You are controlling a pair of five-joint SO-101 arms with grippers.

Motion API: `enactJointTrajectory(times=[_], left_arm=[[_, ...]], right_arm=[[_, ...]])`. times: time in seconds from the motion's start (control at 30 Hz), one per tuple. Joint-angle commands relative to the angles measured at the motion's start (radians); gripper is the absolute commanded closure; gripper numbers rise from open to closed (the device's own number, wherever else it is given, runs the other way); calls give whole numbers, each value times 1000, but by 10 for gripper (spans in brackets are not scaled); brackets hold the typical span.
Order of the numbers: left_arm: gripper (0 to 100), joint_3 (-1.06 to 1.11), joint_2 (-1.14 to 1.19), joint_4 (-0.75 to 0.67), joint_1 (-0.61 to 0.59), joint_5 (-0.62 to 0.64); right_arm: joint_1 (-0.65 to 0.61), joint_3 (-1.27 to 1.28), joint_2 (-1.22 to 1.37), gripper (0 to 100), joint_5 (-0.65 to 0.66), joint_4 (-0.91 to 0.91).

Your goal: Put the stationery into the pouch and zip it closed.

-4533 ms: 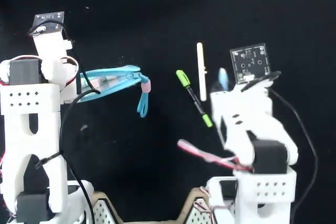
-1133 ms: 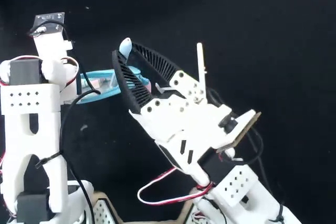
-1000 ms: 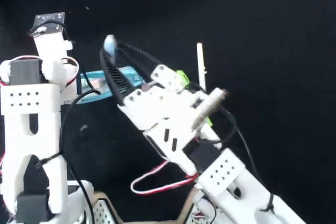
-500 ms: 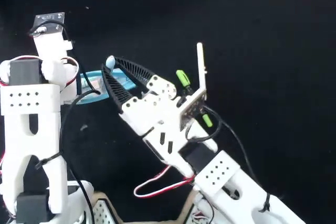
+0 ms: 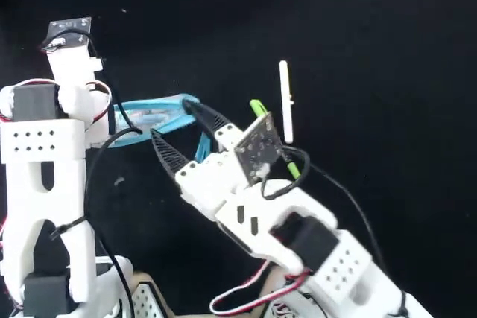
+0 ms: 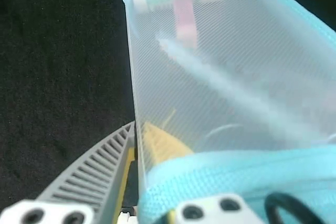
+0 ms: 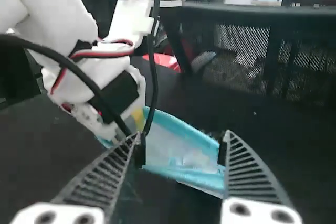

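Note:
The translucent pouch (image 5: 145, 115) with a teal zipper edge sits at the left, and my left gripper (image 6: 149, 192) is shut on its rim. Through the pouch wall (image 6: 220, 77) I see a pink piece and other blurred stationery. My right gripper (image 5: 169, 118) is open with its fingertips at either side of the pouch's open end (image 7: 178, 153), nothing between them in the right wrist view (image 7: 182, 140). A green marker (image 5: 258, 108) lies partly hidden behind the right arm. A white pen (image 5: 285, 102) lies just beyond it.
The pouch's blue strap (image 5: 201, 147) trails on the black table between the right gripper's fingers. The left arm's white body (image 5: 45, 169) fills the left edge. Open table lies to the right and far side. Black mesh furniture (image 7: 273, 51) stands behind.
My right arm swung across from the right with a small light-blue thing at its fingertips and came to the pouch's mouth. Its fingers are now spread and that thing is out of sight.

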Motion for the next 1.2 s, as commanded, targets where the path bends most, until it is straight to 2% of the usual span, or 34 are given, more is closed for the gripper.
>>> enactJointTrajectory(times=[0.0, 0.13, 0.23, 0.4, 0.53, 0.7, 0.8, 1.03, 1.17], left_arm=[[970, 35, 9, 8, -5, 3], [970, 38, 9, 8, -7, 3], [970, 38, 9, 8, -8, 3], [970, 38, 9, 11, -8, 3], [970, 39, 9, 8, -2, 3], [970, 39, 9, 8, -5, 3], [970, 41, 9, 8, -7, 3], [970, 41, 9, 9, -10, 2], [970, 41, 9, 9, -10, 2]], right_arm=[[-6, -196, -21, 794, 9, 89], [69, -329, -24, 871, 9, 207], [267, -400, -24, 925, 9, 301], [594, -371, -7, 868, 11, 457], [746, -297, 64, 841, 29, 526], [763, -246, 262, 839, 132, 534], [760, -262, 433, 839, 149, 523], [680, -449, 905, 839, 153, 520], [623, -578, 1142, 839, 256, 499]])
